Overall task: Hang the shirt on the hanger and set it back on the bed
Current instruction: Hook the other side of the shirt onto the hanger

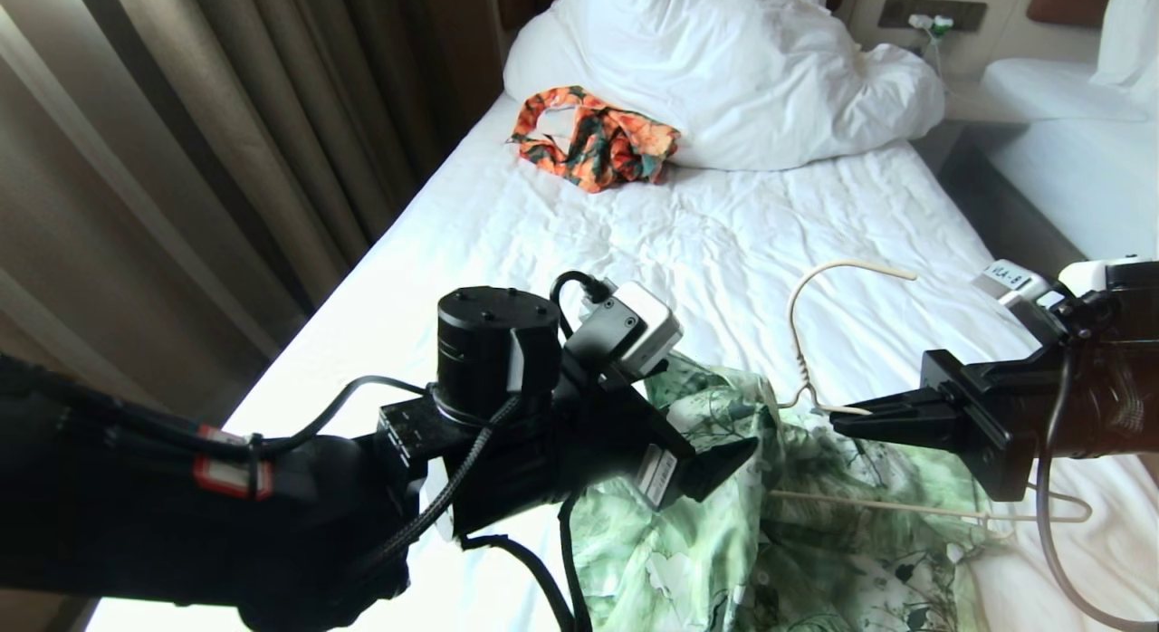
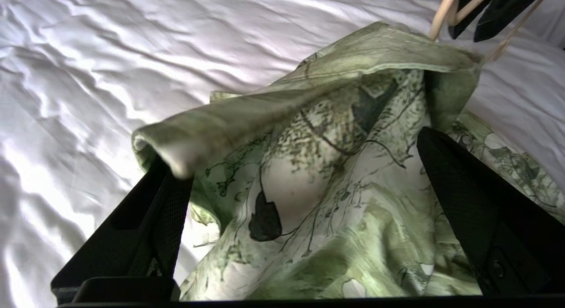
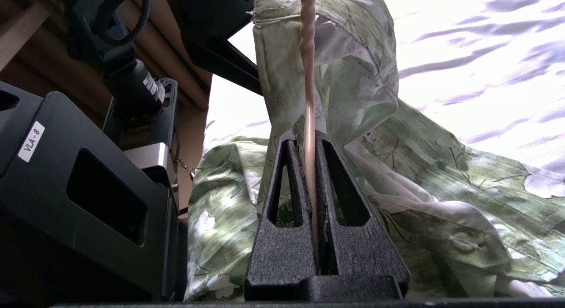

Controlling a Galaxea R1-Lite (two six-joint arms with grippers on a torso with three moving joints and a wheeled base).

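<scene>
White bed (image 1: 561, 252) under both arms, right tool (image 1: 838, 421) clenched on hanger (image 1: 797, 342) wire, left tool (image 2: 291, 167) released, its fingers straddling the green shirt (image 1: 724, 523) beside it

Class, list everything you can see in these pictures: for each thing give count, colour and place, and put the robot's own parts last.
shirt: one, green floral, near end of bed
hanger: one, cream, partly inside shirt, hook up
orange garment: one, orange and dark green, beside duvet
duvet: one, white, bunched at head of bed
bed: one, white sheet
second bed: one, white, to the right
curtains: brown, left of bed
left claw: open, over shirt
right claw: shut on hanger
</scene>
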